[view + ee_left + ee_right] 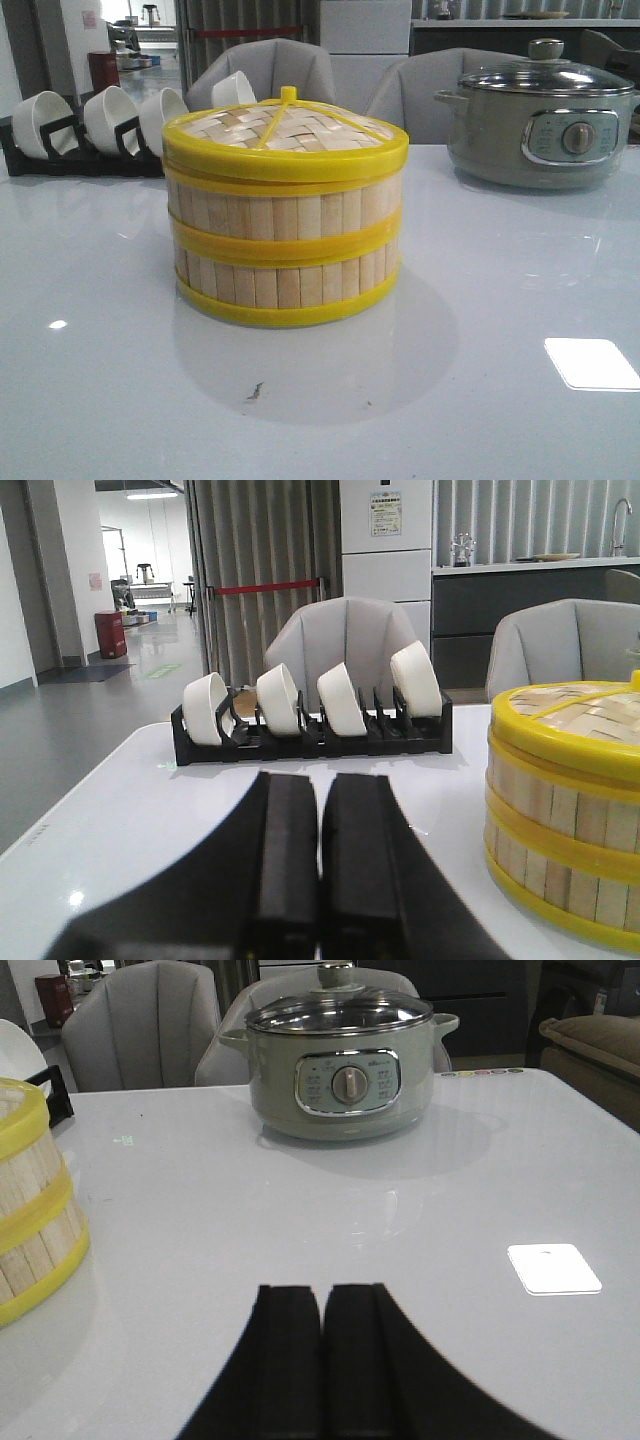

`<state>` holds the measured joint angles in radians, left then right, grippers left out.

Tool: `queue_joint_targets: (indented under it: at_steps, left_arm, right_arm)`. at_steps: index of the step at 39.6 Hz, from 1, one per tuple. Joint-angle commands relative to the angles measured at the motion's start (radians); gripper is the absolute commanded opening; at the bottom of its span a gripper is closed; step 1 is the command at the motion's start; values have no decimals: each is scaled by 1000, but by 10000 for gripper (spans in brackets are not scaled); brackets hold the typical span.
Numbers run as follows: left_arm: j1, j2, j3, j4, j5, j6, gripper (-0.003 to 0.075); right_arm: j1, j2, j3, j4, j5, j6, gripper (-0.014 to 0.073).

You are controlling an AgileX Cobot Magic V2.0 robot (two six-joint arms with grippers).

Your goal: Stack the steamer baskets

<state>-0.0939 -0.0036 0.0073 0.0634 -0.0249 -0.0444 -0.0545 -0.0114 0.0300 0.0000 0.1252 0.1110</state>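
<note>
steamer baskets [285,245]: two stacked mid-table, woven lid [285,130] on top | left hand [320,865]: fingers pressed together, holding nothing | right hand [322,1360]: fingers pressed together, holding nothing | pot [540,120]: far right | bowl rack [310,735]: far left

Low table-level views, steamer baskets [285,245] shared
</note>
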Motion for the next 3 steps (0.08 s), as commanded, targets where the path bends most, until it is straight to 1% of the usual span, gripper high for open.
queue_joint_targets:
  at_steps: [1, 3]
  left_arm:
    - [0, -14, 0, 1, -88, -1, 94]
    - [0, -14, 0, 1, -88, -1, 94]
  right_arm:
    - [-5, -20, -15, 0, -88, -6, 46]
    - [-5, -20, -15, 0, -88, -6, 46]
